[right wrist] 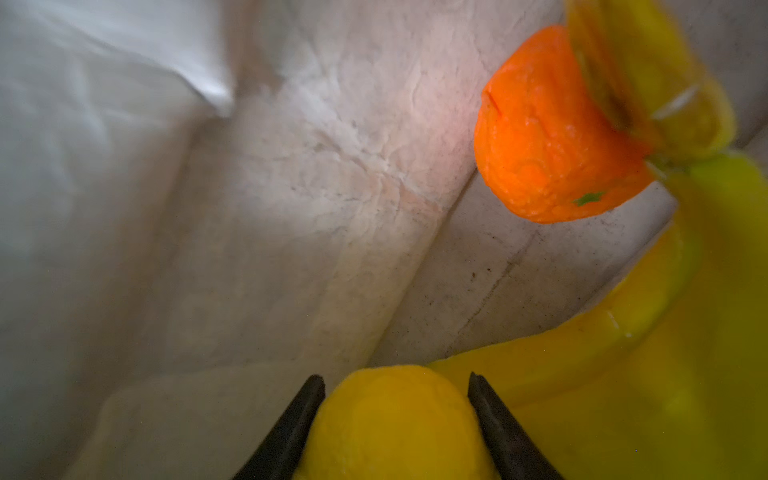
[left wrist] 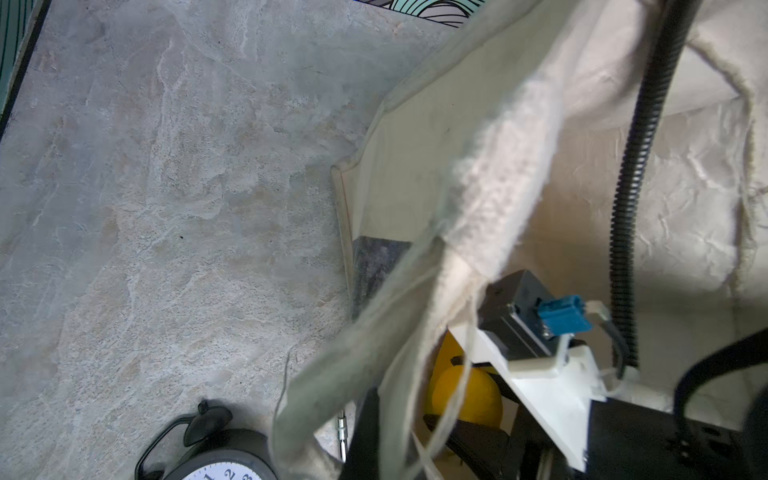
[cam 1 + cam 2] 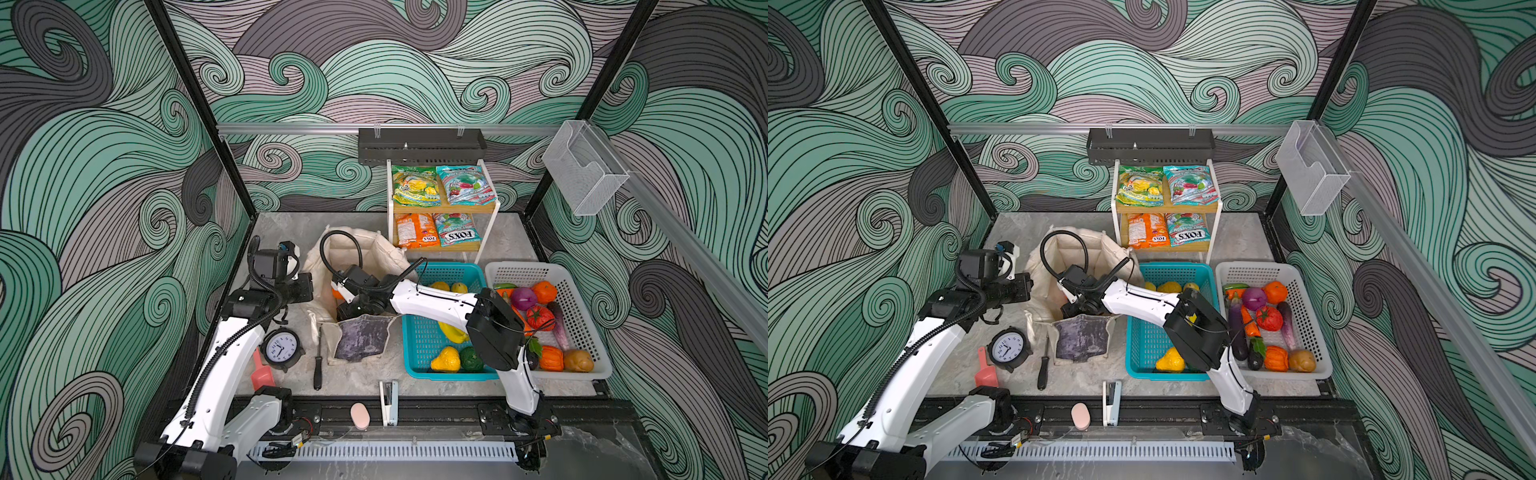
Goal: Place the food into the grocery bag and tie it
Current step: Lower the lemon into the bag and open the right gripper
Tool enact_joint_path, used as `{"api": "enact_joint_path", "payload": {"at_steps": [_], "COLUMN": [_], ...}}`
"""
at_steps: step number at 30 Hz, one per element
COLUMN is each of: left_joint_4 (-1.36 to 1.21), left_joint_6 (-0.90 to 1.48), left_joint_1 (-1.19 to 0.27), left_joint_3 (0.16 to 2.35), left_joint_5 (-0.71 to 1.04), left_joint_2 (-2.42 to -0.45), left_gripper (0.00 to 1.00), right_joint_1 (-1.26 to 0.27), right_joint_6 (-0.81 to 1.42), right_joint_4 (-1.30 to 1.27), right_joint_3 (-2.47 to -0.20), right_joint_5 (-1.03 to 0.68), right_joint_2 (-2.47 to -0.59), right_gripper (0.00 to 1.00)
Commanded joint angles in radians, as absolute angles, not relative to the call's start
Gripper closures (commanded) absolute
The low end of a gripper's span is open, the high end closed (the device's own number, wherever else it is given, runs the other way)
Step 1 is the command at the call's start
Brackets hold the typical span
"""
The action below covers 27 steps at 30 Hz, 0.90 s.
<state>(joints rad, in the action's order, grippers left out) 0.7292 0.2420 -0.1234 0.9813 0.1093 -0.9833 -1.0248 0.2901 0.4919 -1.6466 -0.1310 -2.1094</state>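
Left arm (image 3: 232,353) elbow raised, forearm level; left claw (image 3: 308,286) apparently shut, tips poorly seen. Right arm (image 3: 432,301) reaches across the middle, wrist pitched down. Right claw (image 1: 397,380) part-spread, both fingers (image 1: 291,428) clamped on a yellow fruit (image 1: 390,432).

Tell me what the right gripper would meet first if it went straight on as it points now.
Probably the grocery bag's inner cloth, the held yellow fruit touching it first; the orange lies to the side. Depth is unclear.
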Motion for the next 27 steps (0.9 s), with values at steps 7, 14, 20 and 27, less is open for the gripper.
{"api": "enact_joint_path", "payload": {"at_steps": [7, 14, 20, 27], "left_joint_4": [0.732, 0.724, 0.726, 0.724], "left_joint_6": [0.237, 0.233, 0.232, 0.234], "left_joint_1": [-0.112, -0.113, -0.113, -0.112], "left_joint_3": [0.986, 0.979, 0.98, 0.979], "left_joint_5": [0.144, 0.159, 0.146, 0.138], "left_joint_2": [-0.964, -0.965, -0.96, -0.954], "left_gripper": [1.0, 1.0, 1.0, 1.0], "right_joint_1": [-1.025, -1.023, -1.023, -1.022], "right_joint_6": [0.295, 0.32, 0.339, 0.324], "right_joint_4": [0.515, 0.519, 0.55, 0.598], "right_joint_3": [-1.64, -1.666, -1.678, -1.704], "right_joint_5": [-0.072, -0.071, -0.068, -0.08], "right_joint_2": [-2.183, -2.242, -2.245, -2.159], "right_gripper": [0.55, 0.53, 0.35, 0.08]}}
